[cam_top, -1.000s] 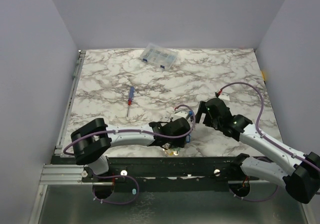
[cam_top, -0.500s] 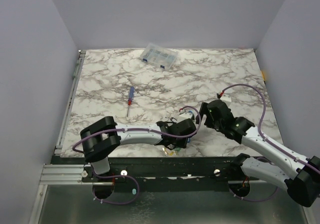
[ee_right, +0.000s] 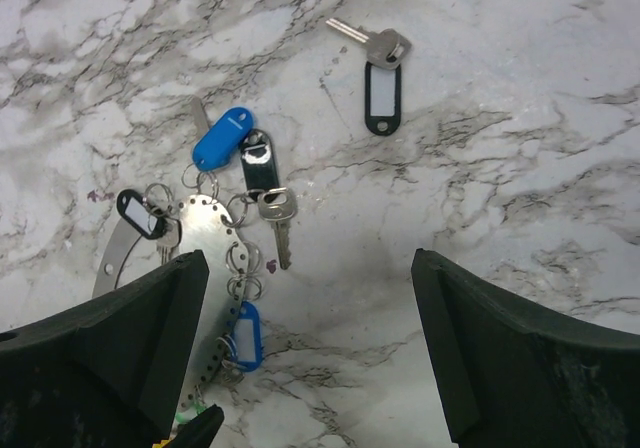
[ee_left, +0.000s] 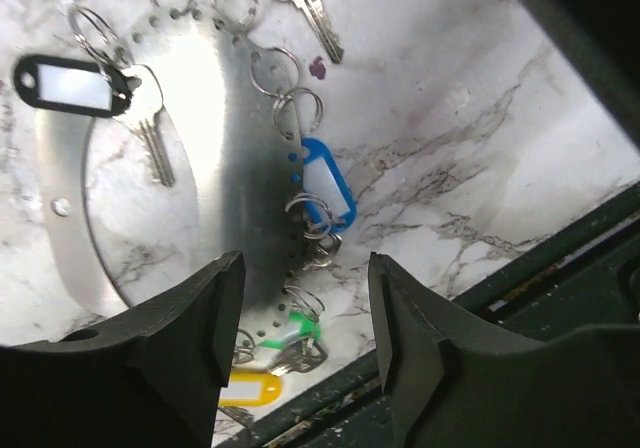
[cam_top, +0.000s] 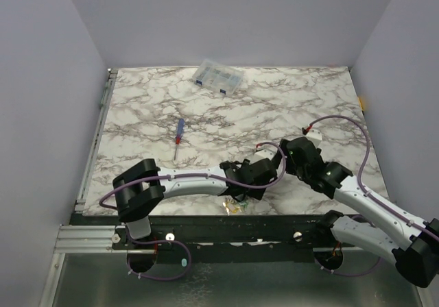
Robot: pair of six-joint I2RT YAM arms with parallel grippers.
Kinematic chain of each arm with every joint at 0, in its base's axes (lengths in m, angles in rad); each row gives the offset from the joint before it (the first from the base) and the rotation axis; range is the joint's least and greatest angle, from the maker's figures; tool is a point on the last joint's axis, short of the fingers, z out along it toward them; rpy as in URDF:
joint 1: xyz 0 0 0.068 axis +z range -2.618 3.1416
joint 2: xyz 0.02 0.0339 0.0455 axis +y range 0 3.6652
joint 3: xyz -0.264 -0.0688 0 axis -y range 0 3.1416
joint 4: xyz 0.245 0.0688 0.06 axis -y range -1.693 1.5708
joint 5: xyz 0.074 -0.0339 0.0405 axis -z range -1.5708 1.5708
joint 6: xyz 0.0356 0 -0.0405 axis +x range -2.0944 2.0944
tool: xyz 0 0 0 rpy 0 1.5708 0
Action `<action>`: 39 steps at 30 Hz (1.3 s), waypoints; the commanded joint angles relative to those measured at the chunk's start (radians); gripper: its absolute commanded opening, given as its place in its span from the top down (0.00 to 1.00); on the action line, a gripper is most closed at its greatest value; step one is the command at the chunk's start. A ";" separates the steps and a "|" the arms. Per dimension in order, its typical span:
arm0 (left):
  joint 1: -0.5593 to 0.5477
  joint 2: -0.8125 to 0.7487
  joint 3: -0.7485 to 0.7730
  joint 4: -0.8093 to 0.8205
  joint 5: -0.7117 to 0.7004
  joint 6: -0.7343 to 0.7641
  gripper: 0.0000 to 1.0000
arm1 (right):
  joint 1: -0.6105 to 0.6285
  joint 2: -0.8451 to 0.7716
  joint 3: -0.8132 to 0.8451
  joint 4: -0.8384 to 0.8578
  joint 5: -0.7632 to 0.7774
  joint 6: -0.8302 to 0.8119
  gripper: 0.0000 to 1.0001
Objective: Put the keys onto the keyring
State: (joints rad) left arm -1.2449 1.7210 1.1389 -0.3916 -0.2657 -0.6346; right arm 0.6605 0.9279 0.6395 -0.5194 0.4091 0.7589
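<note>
over the last second my left arm has slid right along the near edge of the surface and my right arm has shifted slightly right too. the left tool and right tool now hang just beside each other.

both sit above the keyring, a flat grey crescent lying on the surface near that edge. the left tool's jaws stand apart with nothing between them. the right tool is spread wide and empty too.

most keys already hang from the keyring on small rings, with blue, black, green and yellow tags. one black-tagged key lies on its own, well apart from the rest. i judge the move brings both tools into place, but no key is in hand yet, so that stray one is left to fetch.
</note>
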 commanded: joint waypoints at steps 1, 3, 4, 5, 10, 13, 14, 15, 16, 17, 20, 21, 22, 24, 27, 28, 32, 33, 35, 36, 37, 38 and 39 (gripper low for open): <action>-0.008 0.066 0.097 -0.077 -0.077 0.113 0.44 | -0.005 -0.021 0.011 -0.037 0.140 0.036 0.07; -0.007 0.102 0.143 -0.089 -0.082 0.087 0.46 | -0.004 -0.015 0.049 -0.089 0.223 0.093 0.07; -0.007 0.120 0.157 -0.091 -0.085 0.069 0.46 | -0.005 -0.008 0.067 -0.123 0.259 0.124 0.07; -0.007 0.134 0.172 -0.094 -0.089 0.056 0.47 | -0.004 -0.001 0.085 -0.154 0.294 0.152 0.06; -0.008 0.194 0.240 -0.105 -0.154 0.043 0.47 | -0.004 0.005 0.120 -0.234 0.371 0.224 0.05; -0.008 0.228 0.277 -0.110 -0.189 0.074 0.48 | -0.004 -0.017 0.108 -0.216 0.365 0.209 0.05; -0.007 0.241 0.288 -0.114 -0.196 0.086 0.48 | -0.004 -0.024 0.102 -0.200 0.359 0.199 0.05; -0.007 0.254 0.298 -0.116 -0.199 0.100 0.48 | -0.004 -0.030 0.096 -0.189 0.351 0.188 0.05; -0.005 0.271 0.308 -0.119 -0.199 0.116 0.48 | -0.004 -0.036 0.091 -0.183 0.347 0.184 0.05; -0.005 0.282 0.315 -0.119 -0.199 0.132 0.48 | -0.004 -0.040 0.087 -0.177 0.342 0.180 0.05; -0.001 0.298 0.324 -0.119 -0.193 0.173 0.48 | -0.005 -0.047 0.078 -0.164 0.323 0.168 0.05; 0.001 0.302 0.325 -0.118 -0.190 0.185 0.49 | -0.005 -0.047 0.076 -0.163 0.316 0.168 0.05; 0.002 0.309 0.327 -0.119 -0.189 0.197 0.51 | -0.005 -0.047 0.075 -0.160 0.312 0.166 0.05; 0.009 0.321 0.329 -0.120 -0.180 0.212 0.53 | -0.004 -0.046 0.071 -0.156 0.305 0.163 0.05; 0.016 0.333 0.327 -0.116 -0.160 0.225 0.54 | -0.004 -0.048 0.070 -0.151 0.297 0.155 0.05; 0.017 0.335 0.325 -0.111 -0.148 0.230 0.55 | -0.004 -0.049 0.070 -0.150 0.296 0.153 0.05; 0.019 0.351 0.318 -0.093 -0.119 0.237 0.62 | -0.004 -0.050 0.069 -0.143 0.295 0.145 0.05; 0.020 0.353 0.313 -0.083 -0.111 0.239 0.63 | -0.005 -0.048 0.069 -0.142 0.294 0.142 0.05; 0.022 0.355 0.297 -0.062 -0.097 0.243 0.64 | -0.004 -0.047 0.069 -0.137 0.291 0.139 0.05; 0.021 0.356 0.287 -0.051 -0.089 0.243 0.68 | -0.004 -0.046 0.069 -0.136 0.291 0.139 0.05; 0.022 0.356 0.277 -0.036 -0.084 0.242 0.72 | -0.004 -0.044 0.070 -0.136 0.290 0.138 0.05; 0.025 0.356 0.267 -0.026 -0.080 0.242 0.77 | -0.004 -0.042 0.070 -0.136 0.292 0.136 0.05; 0.027 0.356 0.256 -0.019 -0.079 0.242 0.83 | -0.005 -0.040 0.071 -0.136 0.292 0.136 0.05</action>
State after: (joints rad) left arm -1.2110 2.0422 1.4357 -0.4652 -0.4126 -0.4393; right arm 0.6525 0.8879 0.7132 -0.7269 0.7166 0.8894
